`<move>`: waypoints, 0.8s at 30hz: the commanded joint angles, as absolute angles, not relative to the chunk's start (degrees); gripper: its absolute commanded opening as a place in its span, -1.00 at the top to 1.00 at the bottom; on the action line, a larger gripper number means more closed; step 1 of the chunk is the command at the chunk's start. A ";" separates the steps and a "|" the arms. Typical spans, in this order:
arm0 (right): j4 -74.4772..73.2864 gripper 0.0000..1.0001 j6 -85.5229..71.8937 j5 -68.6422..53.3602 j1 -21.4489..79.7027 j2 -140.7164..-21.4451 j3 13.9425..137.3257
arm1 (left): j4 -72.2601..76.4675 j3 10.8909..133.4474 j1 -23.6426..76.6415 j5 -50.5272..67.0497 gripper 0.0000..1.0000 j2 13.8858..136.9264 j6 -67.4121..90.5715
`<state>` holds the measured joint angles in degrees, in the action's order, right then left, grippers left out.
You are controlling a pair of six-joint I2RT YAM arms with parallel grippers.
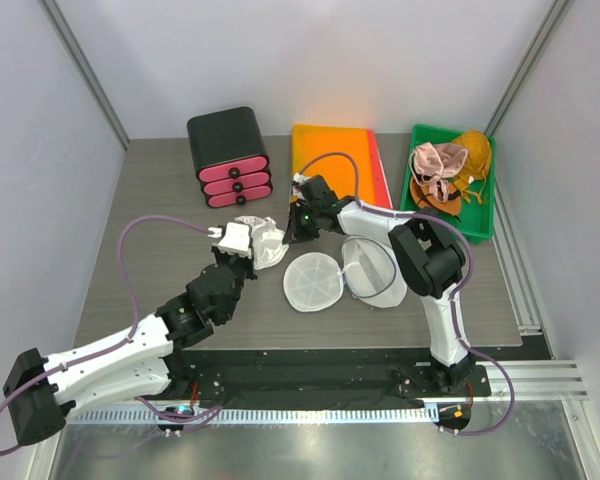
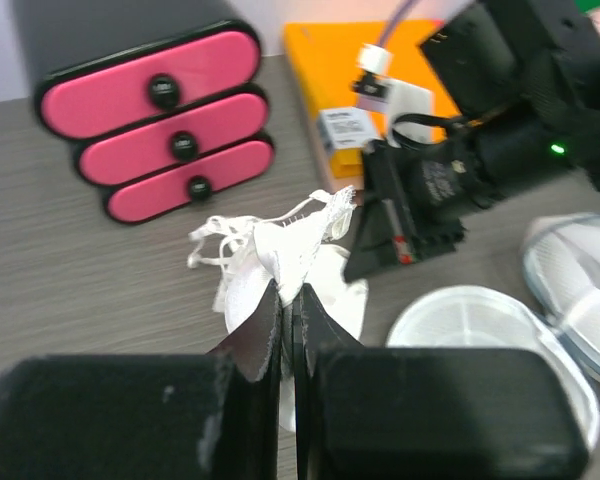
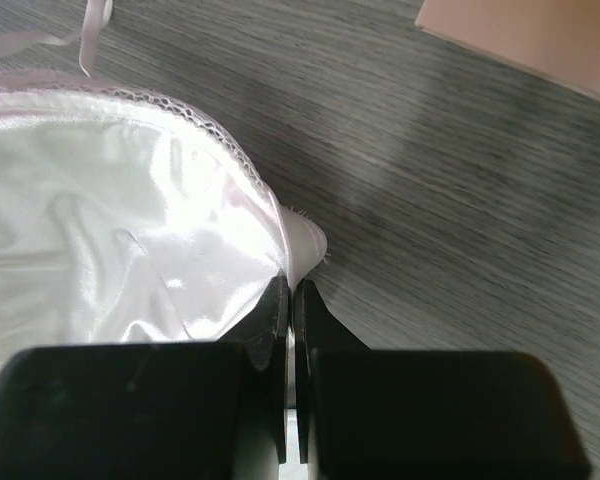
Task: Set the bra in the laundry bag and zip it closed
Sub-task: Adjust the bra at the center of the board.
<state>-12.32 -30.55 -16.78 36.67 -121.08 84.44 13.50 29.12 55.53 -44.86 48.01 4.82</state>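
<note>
Counter (image 1: 160, 190): grey wood grain, bare along the left edge and behind the left arm.
Left pincer (image 2: 292, 295): jaws pressed together on a fold of the bra (image 2: 280, 250).
Drawers (image 1: 228, 157): at the back edge, apart from the bra.
Bra: white, bunched mid-counter between the pincers, outside the laundry bag.
Right pincer (image 3: 288, 290): jaws closed on the bra's lace-trimmed edge.
Laundry bag (image 1: 313, 282): open, halves side by side, just right of the bra.
Orange tray (image 1: 335, 160): back centre.
Green tray (image 1: 477, 222): back right, holding clothes.
</note>
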 commanded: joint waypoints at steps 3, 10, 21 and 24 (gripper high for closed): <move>-12.13 0.98 -26.37 -14.77 37.09 -116.02 86.48 | 9.09 32.95 51.51 -32.43 1.00 49.39 9.39; -11.43 0.98 -24.09 -13.88 37.00 -114.43 85.43 | 7.03 31.30 47.04 -21.74 0.99 46.41 14.58; -10.02 0.98 -22.85 -18.46 37.00 -114.70 85.08 | 6.95 30.75 38.85 -10.28 1.00 47.37 22.39; -11.07 0.97 -24.95 -17.75 37.00 -114.52 84.82 | -1.02 37.05 38.85 -18.60 0.99 49.30 27.23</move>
